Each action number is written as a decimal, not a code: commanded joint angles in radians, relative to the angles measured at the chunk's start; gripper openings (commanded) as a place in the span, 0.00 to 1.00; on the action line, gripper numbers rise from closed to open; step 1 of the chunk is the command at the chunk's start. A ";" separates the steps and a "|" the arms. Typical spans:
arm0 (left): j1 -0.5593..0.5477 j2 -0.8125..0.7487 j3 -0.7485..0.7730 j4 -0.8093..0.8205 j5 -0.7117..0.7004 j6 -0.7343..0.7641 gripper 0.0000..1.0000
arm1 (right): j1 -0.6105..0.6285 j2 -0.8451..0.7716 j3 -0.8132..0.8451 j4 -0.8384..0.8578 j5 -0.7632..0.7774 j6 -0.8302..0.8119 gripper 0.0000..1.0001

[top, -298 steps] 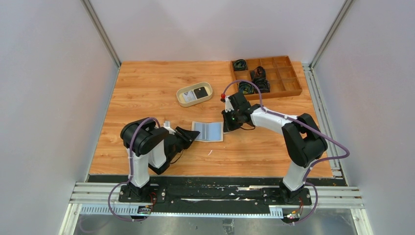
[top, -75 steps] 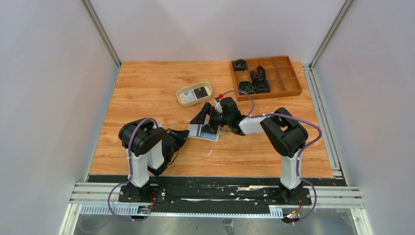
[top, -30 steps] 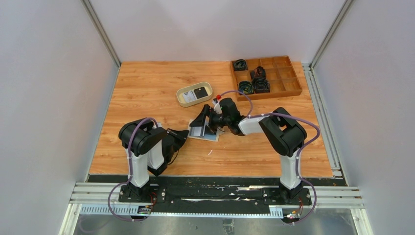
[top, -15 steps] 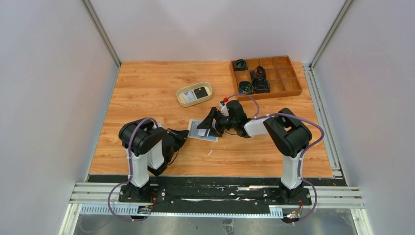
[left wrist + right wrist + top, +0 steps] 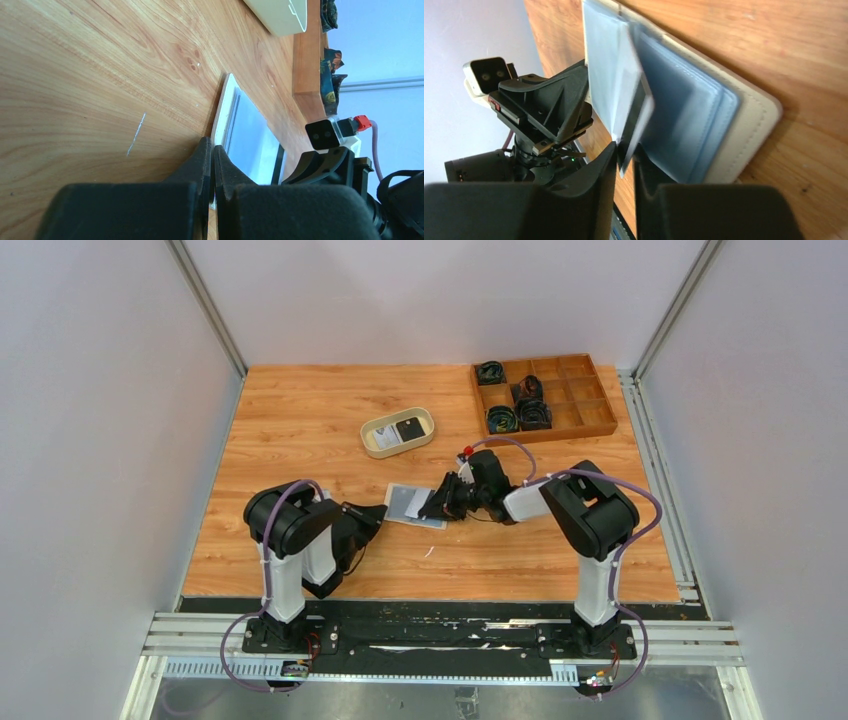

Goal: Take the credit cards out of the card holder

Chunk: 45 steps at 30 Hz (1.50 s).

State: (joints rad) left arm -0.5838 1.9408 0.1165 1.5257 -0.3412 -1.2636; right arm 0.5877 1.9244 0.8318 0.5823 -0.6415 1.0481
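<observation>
Lying open on the bench point(image 5: 300, 420), the card holder point(image 5: 412, 504) is found near the middle, between the two arms, its pale blue inside turned up. Its long axis runs left to right, from one arm toward the other.

The left arm's fingers point(image 5: 204, 162) are clenched, and their tips are set at the holder's left edge. That edge is seen between them.

The right arm's fingers point(image 5: 608, 167) are brought in low from the right. One light credit card point(image 5: 633, 97) is raised out of its pocket, and its free corner points into the narrow gap between them. The card is not yet clamped.

The right arm is judged the nearer to the card. The card is judged to come free by a pull to the right, along the holder's long axis. The left fingers are placed to hold the holder against that pull.
</observation>
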 commanded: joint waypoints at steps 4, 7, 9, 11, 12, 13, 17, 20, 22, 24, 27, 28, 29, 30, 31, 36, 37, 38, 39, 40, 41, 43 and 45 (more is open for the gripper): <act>-0.001 0.037 -0.006 0.016 -0.001 0.043 0.00 | -0.025 -0.043 0.016 -0.173 0.031 -0.130 0.00; 0.000 0.024 -0.006 0.017 -0.005 0.057 0.00 | -0.034 -0.089 0.063 -0.354 0.057 -0.229 0.00; 0.001 -0.008 -0.009 0.007 -0.013 0.086 0.00 | -0.043 -0.119 0.109 -0.497 0.065 -0.320 0.00; -0.001 -0.058 -0.008 -0.035 -0.024 0.110 0.00 | -0.061 -0.133 0.203 -0.661 0.041 -0.427 0.00; 0.000 -0.088 -0.005 -0.064 -0.025 0.122 0.00 | -0.068 -0.128 0.263 -0.750 0.025 -0.491 0.00; -0.001 -0.117 0.000 -0.110 -0.028 0.135 0.00 | -0.076 -0.109 0.326 -0.846 0.007 -0.556 0.00; -0.001 -0.216 0.011 -0.226 -0.037 0.181 0.00 | -0.093 -0.013 0.615 -1.171 -0.010 -0.789 0.00; -0.001 -0.258 0.021 -0.295 -0.045 0.190 0.00 | -0.096 0.089 0.846 -1.316 -0.010 -0.870 0.00; -0.001 -0.271 0.019 -0.309 -0.047 0.191 0.00 | -0.097 0.181 1.032 -1.422 -0.024 -0.900 0.00; -0.001 -0.276 0.019 -0.317 -0.042 0.189 0.00 | -0.097 0.288 1.234 -1.506 -0.040 -0.917 0.00; -0.003 -0.289 0.023 -0.350 -0.027 0.187 0.00 | -0.095 0.450 1.522 -1.562 -0.039 -0.916 0.00; -0.003 -0.293 0.025 -0.357 -0.023 0.189 0.00 | -0.096 0.489 1.588 -1.561 -0.034 -0.910 0.00; -0.006 -0.297 0.027 -0.367 -0.018 0.190 0.00 | -0.097 0.519 1.646 -1.557 -0.032 -0.903 0.00; -0.010 -0.300 0.026 -0.372 -0.018 0.190 0.00 | -0.096 0.548 1.694 -1.547 -0.032 -0.895 0.00; -0.012 -0.303 0.027 -0.379 -0.018 0.191 0.00 | -0.095 0.565 1.725 -1.528 -0.032 -0.886 0.00; -0.019 -0.294 0.041 -0.393 -0.008 0.194 0.00 | -0.090 0.553 1.646 -1.263 -0.001 -0.824 0.00; -0.019 -0.290 0.043 -0.393 -0.005 0.193 0.00 | -0.088 0.564 1.655 -1.241 0.025 -0.824 0.00; -0.019 -0.287 0.047 -0.393 -0.003 0.194 0.00 | -0.086 0.570 1.663 -1.224 0.039 -0.824 0.00; -0.019 -0.282 0.050 -0.392 -0.001 0.193 0.00 | -0.085 0.579 1.669 -1.208 0.064 -0.825 0.00; -0.019 -0.279 0.051 -0.392 0.000 0.194 0.00 | -0.085 0.589 1.672 -1.191 0.082 -0.826 0.00; -0.020 -0.278 0.053 -0.391 0.001 0.193 0.00 | -0.084 0.602 1.672 -1.177 0.104 -0.831 0.00; -0.019 -0.274 0.054 -0.391 0.002 0.195 0.00 | -0.084 0.618 1.673 -1.155 0.125 -0.844 0.00; -0.019 -0.274 0.054 -0.394 0.002 0.198 0.00 | -0.085 0.629 1.661 -1.127 0.138 -0.857 0.00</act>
State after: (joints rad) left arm -0.5976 1.6535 0.1616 1.1530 -0.3336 -1.0931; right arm 0.5011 2.4992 2.4832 -0.6182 -0.5713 0.2089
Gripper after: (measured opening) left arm 0.020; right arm 0.008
